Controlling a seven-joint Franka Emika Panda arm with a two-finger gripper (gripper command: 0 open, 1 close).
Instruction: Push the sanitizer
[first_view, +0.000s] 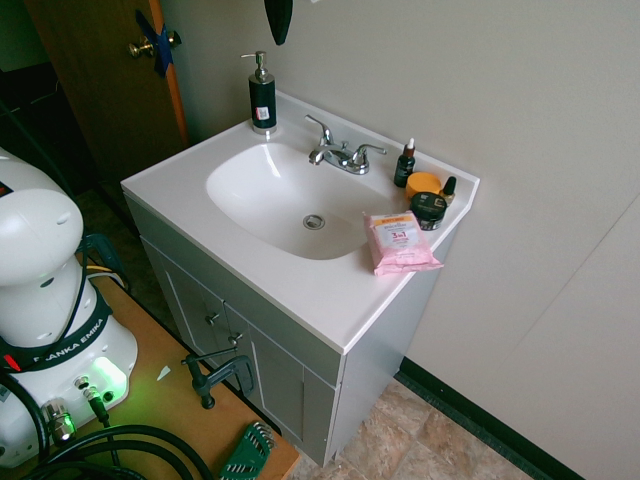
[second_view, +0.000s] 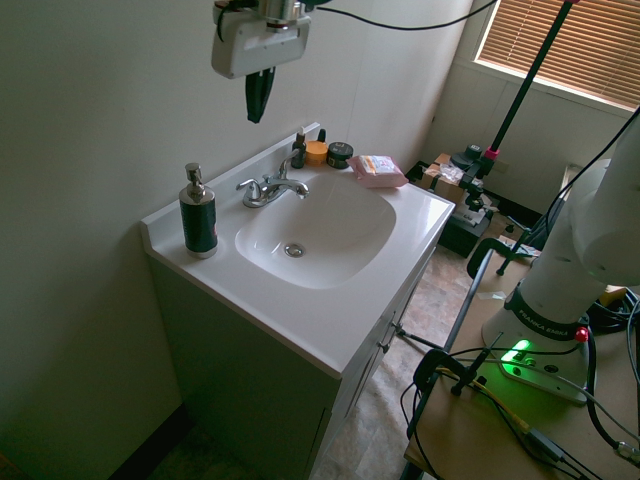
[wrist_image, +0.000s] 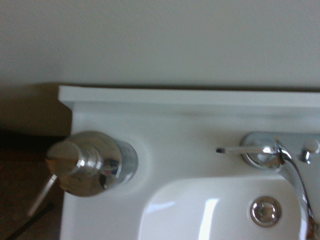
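- Closest in the wrist view is the chrome pump head of the sanitizer (wrist_image: 92, 162), seen from almost straight above, with the faucet (wrist_image: 277, 155) off to one side of it and the sink's back ledge beyond.
- From the room, the sanitizer (second_view: 198, 212) stands upright at the back corner of the bench (second_view: 330, 320), just beside the basin's rim, on the far side of the faucet (second_view: 270, 188) from the pink wipes packet (second_view: 378, 170) and the small jars.
- Its long axis is vertical, so I'd expect a sideways shove low on the black body to slide it instead of tipping it.
- The gripper (second_view: 257, 108) hangs above the bench, pointing straight down, its fingers pinched together on nothing.
- It sits roughly over the ledge between bottle and faucet; the sanitizer's pump head is just below and off to one side, close to the fingertips.
- As I see it, the arm must drop lower and come in beside the bottle before any push.
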